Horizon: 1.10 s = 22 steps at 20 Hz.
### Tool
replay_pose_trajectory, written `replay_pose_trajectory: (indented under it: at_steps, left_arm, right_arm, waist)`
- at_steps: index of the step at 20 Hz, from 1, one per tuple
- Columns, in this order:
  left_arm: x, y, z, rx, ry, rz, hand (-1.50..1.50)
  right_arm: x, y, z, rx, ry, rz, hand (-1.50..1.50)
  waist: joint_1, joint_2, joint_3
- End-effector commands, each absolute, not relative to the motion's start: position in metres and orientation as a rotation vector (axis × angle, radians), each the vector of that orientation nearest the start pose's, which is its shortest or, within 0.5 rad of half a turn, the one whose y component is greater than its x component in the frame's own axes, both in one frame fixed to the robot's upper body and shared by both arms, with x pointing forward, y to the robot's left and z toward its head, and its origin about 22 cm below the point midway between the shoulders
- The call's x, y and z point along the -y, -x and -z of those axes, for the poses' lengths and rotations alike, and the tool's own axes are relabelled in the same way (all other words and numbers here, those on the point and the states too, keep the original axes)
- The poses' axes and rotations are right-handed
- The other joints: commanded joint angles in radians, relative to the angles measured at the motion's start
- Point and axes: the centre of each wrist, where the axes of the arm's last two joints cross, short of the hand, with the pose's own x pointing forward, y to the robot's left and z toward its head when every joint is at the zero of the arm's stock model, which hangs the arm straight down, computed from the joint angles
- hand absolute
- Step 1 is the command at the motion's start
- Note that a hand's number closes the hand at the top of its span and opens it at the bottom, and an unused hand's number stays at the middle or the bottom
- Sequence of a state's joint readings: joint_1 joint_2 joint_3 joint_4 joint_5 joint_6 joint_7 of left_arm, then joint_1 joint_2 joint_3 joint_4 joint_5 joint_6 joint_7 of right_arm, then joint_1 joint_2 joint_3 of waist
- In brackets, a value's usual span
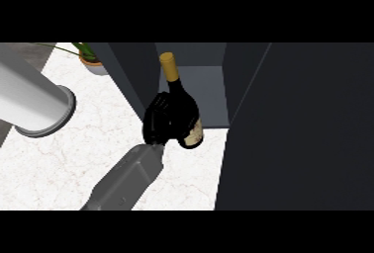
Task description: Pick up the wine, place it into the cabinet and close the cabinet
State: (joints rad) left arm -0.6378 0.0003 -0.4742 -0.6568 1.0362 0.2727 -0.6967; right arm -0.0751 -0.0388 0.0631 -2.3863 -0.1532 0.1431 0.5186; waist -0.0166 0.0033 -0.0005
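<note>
- Step: placing. One hand (162, 123) shows, fingers curled round the wine bottle (182, 106); which arm it is, can't tell for sure, likely the left.
- Bottle is tilted, gold neck pointing ahead of the hand into the open cabinet (201, 94).
- Door (300, 128) stands open, to the hand's right.
- Next: push further in, set the bottle down, release, then swing the door shut.

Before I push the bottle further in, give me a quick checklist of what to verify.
1. Hand curled round the wine bottle: ok.
2. Bottle neck pointing into the cabinet opening: ok.
3. Bottle base past the cabinet's front edge: not ok, it is above the counter.
4. Cabinet door swung open, clear of the opening: ok.
5. Room left on the shelf behind the bottle: cannot tell.
6. Other hand's position: cannot tell, not in view.
</note>
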Motion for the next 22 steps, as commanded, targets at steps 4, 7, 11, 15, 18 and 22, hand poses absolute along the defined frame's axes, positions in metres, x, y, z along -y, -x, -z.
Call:
replay_pose_trajectory:
  at_steps: [4, 7, 11, 15, 18, 22]
  left_arm:
    - [-0.096, -0.376, 0.023, 1.624, 0.304, -0.442, 1.5]
    - [-0.089, -0.384, 0.008, 1.632, 0.273, -0.46, 1.5]
    - [-0.094, -0.38, 0.024, 1.625, 0.271, -0.454, 1.5]
    - [-0.092, -0.406, -0.005, 1.61, 0.255, -0.414, 1.5]
    - [-0.091, -0.406, -0.003, 1.578, 0.242, -0.419, 1.5]
    - [-0.086, -0.415, -0.019, 1.547, 0.222, -0.413, 1.5]
  right_arm:
    - [0.214, -0.167, -0.176, 1.936, -0.26, -0.252, -1.5]
    - [0.203, -0.172, -0.195, 1.929, -0.27, -0.251, -1.5]
    - [0.226, -0.172, -0.185, 1.936, -0.262, -0.281, -1.5]
    - [0.215, -0.174, -0.179, 1.94, -0.269, -0.255, -1.5]
    - [0.212, -0.183, -0.186, 1.93, -0.288, -0.272, -1.5]
    - [0.205, -0.172, -0.183, 1.948, -0.313, -0.281, -1.5]
  waist:
    - [-0.001, 0.001, 0.0]
    - [-0.001, 0.001, 0.0]
    - [-0.015, 0.004, 0.0]
    - [-0.016, 0.005, 0.0]
    - [-0.04, 0.012, -0.001]
    - [-0.049, 0.014, -0.001]
